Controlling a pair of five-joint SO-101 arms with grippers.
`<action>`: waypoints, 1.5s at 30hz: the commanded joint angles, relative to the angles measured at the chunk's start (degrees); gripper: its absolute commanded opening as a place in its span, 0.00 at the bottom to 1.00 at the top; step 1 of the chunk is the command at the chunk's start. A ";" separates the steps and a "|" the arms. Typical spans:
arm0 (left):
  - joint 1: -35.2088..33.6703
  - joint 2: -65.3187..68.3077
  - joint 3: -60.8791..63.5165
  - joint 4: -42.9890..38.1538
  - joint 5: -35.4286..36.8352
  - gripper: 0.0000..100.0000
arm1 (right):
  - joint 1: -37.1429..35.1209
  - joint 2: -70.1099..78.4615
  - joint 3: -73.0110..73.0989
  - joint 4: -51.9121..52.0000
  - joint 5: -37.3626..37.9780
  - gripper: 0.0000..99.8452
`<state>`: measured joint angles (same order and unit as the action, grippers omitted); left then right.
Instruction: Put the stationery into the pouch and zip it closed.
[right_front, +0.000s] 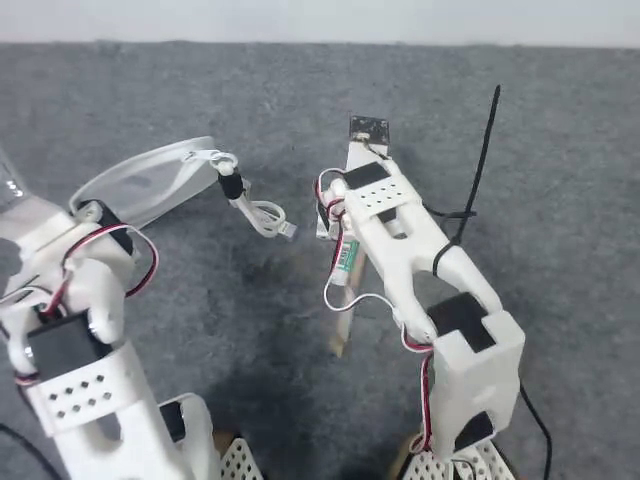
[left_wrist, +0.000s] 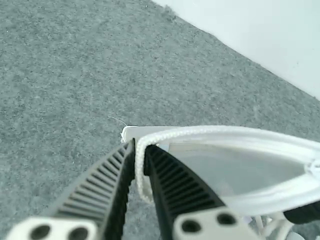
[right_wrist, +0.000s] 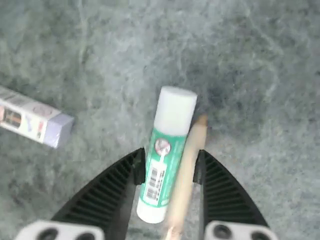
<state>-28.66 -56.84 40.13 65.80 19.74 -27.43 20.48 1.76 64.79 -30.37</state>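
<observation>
The high view looks steeply down from behind the left arm and right arm, toward a pale wall along the frame's top. Each wrist view peers close along its own jaws, sharing with it the pouch, upper left, or the glue stick, centre.

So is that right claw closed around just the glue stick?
No, both the glue stick and a wooden pencil sit side by side inside the right gripper.
</observation>
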 joint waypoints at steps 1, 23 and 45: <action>-0.44 -1.85 -0.66 -1.93 0.53 0.01 | 1.19 -1.80 -3.52 1.27 -0.70 0.15; -0.44 -1.76 -0.66 -1.93 0.53 0.01 | 1.10 -0.31 -3.60 -2.95 -0.35 0.15; -0.44 -1.76 -0.57 -1.93 0.53 0.01 | 2.24 5.67 -12.48 3.30 2.11 0.01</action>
<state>-28.66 -56.84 40.13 65.80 19.74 -26.73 29.19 -6.86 66.73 -29.41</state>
